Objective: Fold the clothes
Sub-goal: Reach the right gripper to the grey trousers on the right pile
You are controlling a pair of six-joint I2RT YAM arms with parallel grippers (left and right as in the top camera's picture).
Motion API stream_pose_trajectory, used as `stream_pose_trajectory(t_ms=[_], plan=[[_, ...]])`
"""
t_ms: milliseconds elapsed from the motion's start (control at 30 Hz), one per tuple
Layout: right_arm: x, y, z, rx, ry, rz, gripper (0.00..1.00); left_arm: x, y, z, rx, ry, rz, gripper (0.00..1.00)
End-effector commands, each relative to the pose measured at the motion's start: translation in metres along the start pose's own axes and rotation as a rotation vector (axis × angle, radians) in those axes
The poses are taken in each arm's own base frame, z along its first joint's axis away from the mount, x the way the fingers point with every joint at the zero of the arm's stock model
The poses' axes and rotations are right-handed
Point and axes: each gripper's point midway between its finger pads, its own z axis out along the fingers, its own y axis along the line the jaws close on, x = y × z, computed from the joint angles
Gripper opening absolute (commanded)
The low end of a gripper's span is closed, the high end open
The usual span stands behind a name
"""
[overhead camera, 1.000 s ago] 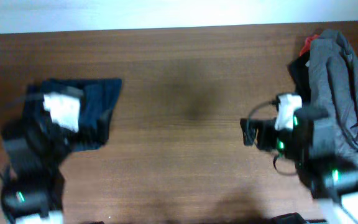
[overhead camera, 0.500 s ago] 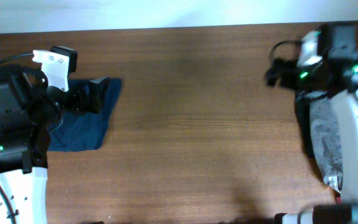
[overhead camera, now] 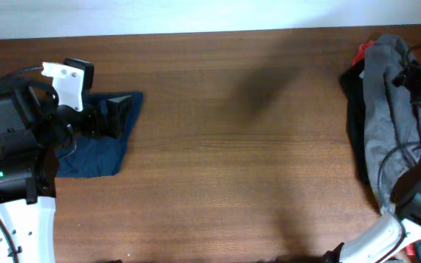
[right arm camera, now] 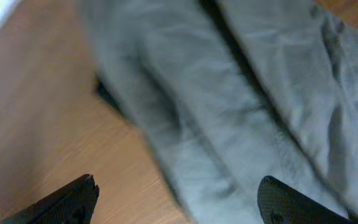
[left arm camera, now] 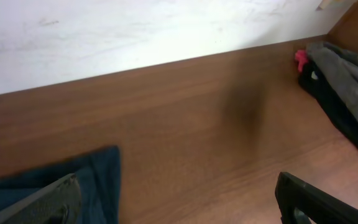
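The grey shorts [overhead camera: 387,117] lie in a crumpled heap at the table's right edge, on top of black and red garments. They fill the right wrist view [right arm camera: 241,106] and show far off in the left wrist view [left arm camera: 353,81]. My right gripper [right arm camera: 179,199] is open and empty, hovering above the shorts; in the overhead view it shows at the far right edge. My left gripper [overhead camera: 115,115] is open and empty above the dark navy garment [overhead camera: 97,150] at the left.
A black garment [overhead camera: 354,124] and a red one [overhead camera: 362,51] lie under the shorts. The navy garment's corner shows in the left wrist view [left arm camera: 98,180]. A white wall runs along the table's far edge [left arm camera: 135,31].
My right arm has swung from right of the table's middle out to the far right, over the shorts. My left arm has moved only a little, staying above the navy garment.
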Motion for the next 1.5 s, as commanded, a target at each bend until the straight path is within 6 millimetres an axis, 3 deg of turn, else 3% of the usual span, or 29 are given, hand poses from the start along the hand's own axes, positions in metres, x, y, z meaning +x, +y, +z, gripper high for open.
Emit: stream_pose_trajectory(t_ms=[0,133,267,533,733,1000,1067,1100,1200,1333,1467], plan=[[-0.008,-0.027,0.018,0.026,0.005,0.053,0.86,-0.005,-0.006,-0.002,0.021,-0.008,-0.004,0.99],[-0.013,-0.040,0.032,0.042,-0.001,0.009,0.86,-0.005,-0.006,-0.002,0.021,-0.008,-0.004,0.99],[-0.024,-0.044,0.031,0.076,-0.046,-0.047,0.87,-0.005,-0.006,-0.002,0.021,-0.007,-0.004,0.99],[-0.028,-0.075,0.025,0.257,-0.075,0.000,0.85,-0.005,-0.006,-0.002,0.020,-0.007,-0.004,0.99],[-0.027,-0.075,0.026,0.258,-0.073,0.019,0.56,-0.004,-0.005,-0.002,0.021,-0.006,-0.005,0.99],[-0.012,-0.084,0.042,0.276,-0.014,0.026,0.58,-0.004,-0.006,-0.002,0.021,-0.006,-0.005,0.99],[-0.007,-0.085,0.047,0.278,0.004,0.027,0.41,-0.004,-0.006,-0.002,0.022,-0.006,-0.008,0.99],[-0.007,-0.084,0.047,0.276,0.005,0.027,0.25,-0.004,-0.006,-0.002,0.022,-0.006,-0.009,0.99],[-0.013,-0.071,0.037,0.233,-0.010,0.014,0.04,-0.004,-0.006,-0.002,0.022,-0.006,-0.009,0.99],[-0.036,-0.032,-0.009,0.105,-0.111,-0.015,0.04,-0.005,-0.006,-0.002,0.022,-0.007,-0.008,1.00],[-0.049,0.039,-0.077,-0.127,-0.221,-0.101,0.04,-0.004,-0.006,-0.002,0.022,-0.006,-0.009,0.99]])
